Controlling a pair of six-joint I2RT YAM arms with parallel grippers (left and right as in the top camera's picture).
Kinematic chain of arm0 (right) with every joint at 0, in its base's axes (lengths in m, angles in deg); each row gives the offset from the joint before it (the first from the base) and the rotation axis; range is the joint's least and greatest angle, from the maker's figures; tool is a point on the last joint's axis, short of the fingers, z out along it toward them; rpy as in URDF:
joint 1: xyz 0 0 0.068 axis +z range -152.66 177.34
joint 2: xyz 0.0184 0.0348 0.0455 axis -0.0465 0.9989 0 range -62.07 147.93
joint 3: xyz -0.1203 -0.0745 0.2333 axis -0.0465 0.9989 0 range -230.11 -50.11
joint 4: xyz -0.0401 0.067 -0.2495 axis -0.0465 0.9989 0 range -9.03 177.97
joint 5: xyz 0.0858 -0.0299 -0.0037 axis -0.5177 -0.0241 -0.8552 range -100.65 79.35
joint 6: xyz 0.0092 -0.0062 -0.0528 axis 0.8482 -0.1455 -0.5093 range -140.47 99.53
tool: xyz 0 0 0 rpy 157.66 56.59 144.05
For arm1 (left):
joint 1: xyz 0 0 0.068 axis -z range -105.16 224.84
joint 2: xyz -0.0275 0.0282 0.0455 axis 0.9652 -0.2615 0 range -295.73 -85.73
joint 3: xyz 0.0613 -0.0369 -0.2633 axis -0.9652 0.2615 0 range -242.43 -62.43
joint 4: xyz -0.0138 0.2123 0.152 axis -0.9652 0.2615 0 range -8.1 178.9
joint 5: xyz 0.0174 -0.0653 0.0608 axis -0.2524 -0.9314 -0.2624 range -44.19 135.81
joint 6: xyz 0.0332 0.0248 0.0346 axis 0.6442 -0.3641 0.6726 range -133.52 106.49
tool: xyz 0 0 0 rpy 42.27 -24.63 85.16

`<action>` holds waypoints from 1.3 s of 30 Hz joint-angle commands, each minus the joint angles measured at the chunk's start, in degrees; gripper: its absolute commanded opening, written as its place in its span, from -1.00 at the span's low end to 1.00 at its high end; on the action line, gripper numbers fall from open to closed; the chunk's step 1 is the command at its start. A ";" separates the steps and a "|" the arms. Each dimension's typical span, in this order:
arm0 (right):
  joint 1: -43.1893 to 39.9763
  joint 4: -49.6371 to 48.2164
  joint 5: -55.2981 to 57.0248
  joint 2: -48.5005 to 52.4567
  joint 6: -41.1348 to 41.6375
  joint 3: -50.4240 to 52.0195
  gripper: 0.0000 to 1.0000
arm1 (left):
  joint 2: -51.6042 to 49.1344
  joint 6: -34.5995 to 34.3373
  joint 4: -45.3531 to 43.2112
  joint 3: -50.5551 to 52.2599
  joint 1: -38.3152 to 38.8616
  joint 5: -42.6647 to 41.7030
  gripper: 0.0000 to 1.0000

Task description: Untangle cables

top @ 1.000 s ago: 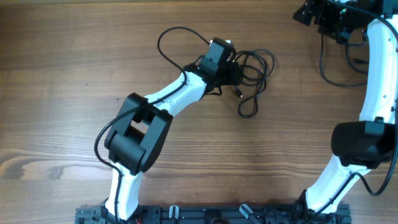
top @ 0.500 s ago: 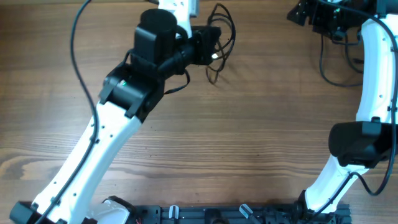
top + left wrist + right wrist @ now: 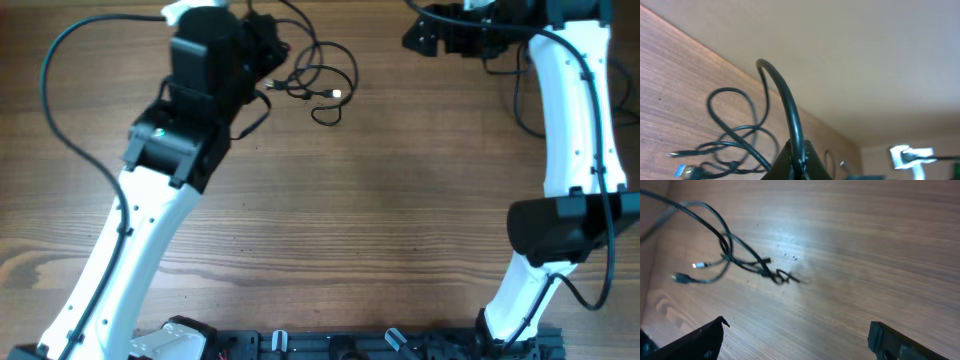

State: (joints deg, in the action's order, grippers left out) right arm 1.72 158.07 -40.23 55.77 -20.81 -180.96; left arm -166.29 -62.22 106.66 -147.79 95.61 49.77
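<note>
**Left gripper pinches a cable strand at the far edge; right gripper stands wide open and empty**

The left gripper (image 3: 798,159) is closed tight, its two fingers pressed together on one strand of the cables (image 3: 322,78); in the left wrist view that strand rises out of the pinched fingertips, arches upward and bends back down toward the wood; the remaining loops hang or lie below and to the left of the fingers, with a small blue plug (image 3: 682,172) at the bottom edge of that view.

From overhead the cables sit at the far side of the table (image 3: 380,200), left of centre, just beside the left gripper's tip; they spread to the right of it in a few loose overlapping loops, and a light-coloured plug (image 3: 338,95) lies at the near right of the bundle; the two cords overlap, so they are not apart.

The right gripper (image 3: 796,327) has its jaws spread wide and grips nothing; its two dark fingers (image 3: 702,340) show only at the bottom corners of the right wrist view, with bare wood between them; the cables lie well ahead of it, toward the upper left of that view; there the strands cross and bunch at one small spot, and whether that is a true knot cannot be told.

Overhead, the right gripper is at the far edge, to the right of the cables and apart from them.
</note>
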 commanded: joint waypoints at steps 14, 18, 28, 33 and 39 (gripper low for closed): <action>14.32 -8.70 -8.04 9.18 -15.08 0.15 0.89 | 15.13 -4.52 -1.75 -0.17 -7.89 -6.49 -0.92; 17.33 -9.53 -10.12 10.03 -17.84 0.15 0.82 | 16.98 -7.32 -2.29 -0.17 -9.35 -6.49 -0.92; 21.84 -13.35 -21.94 12.11 -22.12 0.17 0.75 | 19.54 -7.30 -3.30 -0.17 -11.32 -6.49 -0.92; 23.21 -19.82 -31.28 14.88 -21.18 0.20 0.70 | 19.54 -7.28 -3.06 -0.17 -11.32 -6.51 -0.92; 26.05 -24.15 -31.36 16.31 -20.63 0.22 0.65 | 19.54 -7.28 -3.08 -0.17 -11.32 -6.51 -0.92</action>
State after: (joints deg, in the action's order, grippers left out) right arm 25.96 134.66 -68.32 70.55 -41.15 -180.72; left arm -147.58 -69.22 104.19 -147.79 84.77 43.94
